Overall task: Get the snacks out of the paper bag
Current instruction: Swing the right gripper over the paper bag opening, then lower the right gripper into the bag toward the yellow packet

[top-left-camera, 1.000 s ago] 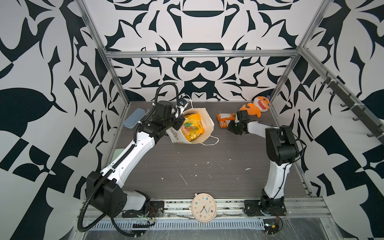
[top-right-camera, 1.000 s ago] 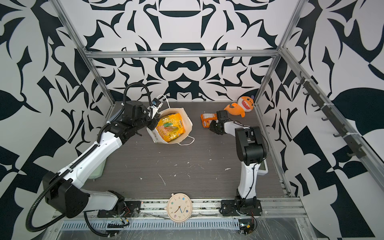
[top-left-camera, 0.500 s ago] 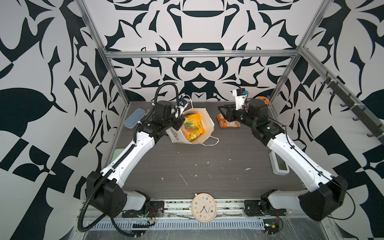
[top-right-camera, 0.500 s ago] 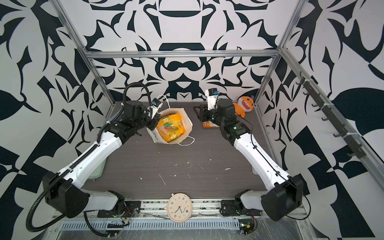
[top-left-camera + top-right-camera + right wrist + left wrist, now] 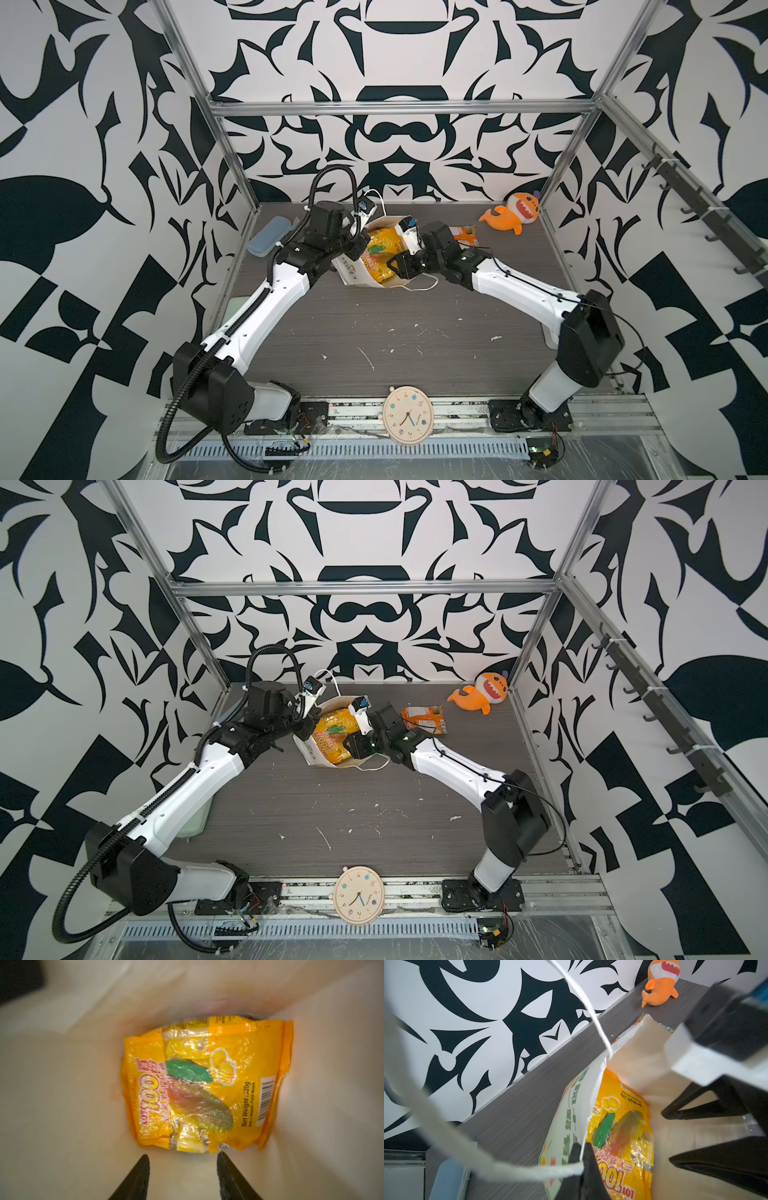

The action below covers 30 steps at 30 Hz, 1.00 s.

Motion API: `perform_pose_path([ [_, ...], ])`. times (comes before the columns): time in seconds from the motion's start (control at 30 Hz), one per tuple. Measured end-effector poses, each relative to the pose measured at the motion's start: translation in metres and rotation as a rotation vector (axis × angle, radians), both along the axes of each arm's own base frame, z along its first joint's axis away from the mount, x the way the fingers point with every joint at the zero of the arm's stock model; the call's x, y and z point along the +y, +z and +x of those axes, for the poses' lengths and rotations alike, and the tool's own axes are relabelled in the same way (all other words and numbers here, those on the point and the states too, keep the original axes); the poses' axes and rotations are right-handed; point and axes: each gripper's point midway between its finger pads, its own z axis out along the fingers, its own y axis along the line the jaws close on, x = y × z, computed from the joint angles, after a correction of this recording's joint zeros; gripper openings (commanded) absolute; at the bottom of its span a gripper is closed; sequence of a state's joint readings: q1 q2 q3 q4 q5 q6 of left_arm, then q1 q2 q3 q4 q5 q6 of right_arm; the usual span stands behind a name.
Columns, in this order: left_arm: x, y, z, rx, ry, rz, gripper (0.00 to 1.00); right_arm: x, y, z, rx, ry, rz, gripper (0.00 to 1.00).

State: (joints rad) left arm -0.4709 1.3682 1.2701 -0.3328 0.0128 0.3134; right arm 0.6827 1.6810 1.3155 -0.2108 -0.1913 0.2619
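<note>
White paper bag with cord handles on the grey bench, left tool pinched on its rim, right tool with jaws apart and empty in its mouth, glossy yellow snack packet inside, orange snack packet outside nearby.

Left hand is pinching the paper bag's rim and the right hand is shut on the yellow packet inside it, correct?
Not quite. The right hand is open, not shut on the yellow packet: the right wrist view shows its fingers apart, the packet lying beyond their tips inside the paper bag. The left hand does pinch the bag's rim.
</note>
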Motion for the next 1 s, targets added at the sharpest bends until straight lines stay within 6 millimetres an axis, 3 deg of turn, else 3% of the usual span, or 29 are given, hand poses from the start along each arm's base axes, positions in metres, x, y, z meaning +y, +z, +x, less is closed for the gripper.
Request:
perform_pose_path([
  [0.3,-0.001,-0.001,0.000,-0.001,-0.005,-0.003,0.00,0.007,-0.004,0.045,-0.019,-0.127,-0.066,0.74],
  [0.7,0.000,-0.003,0.001,-0.002,0.001,0.000,0.00,0.020,-0.031,0.069,0.021,-0.213,-0.121,0.82],
  [0.8,0.000,-0.005,0.001,0.001,0.002,0.002,0.00,0.026,-0.031,0.071,0.026,-0.203,-0.095,0.75],
  [1.0,0.001,-0.006,0.002,0.003,0.005,0.002,0.00,0.038,-0.032,0.075,0.043,-0.167,-0.026,0.44],
])
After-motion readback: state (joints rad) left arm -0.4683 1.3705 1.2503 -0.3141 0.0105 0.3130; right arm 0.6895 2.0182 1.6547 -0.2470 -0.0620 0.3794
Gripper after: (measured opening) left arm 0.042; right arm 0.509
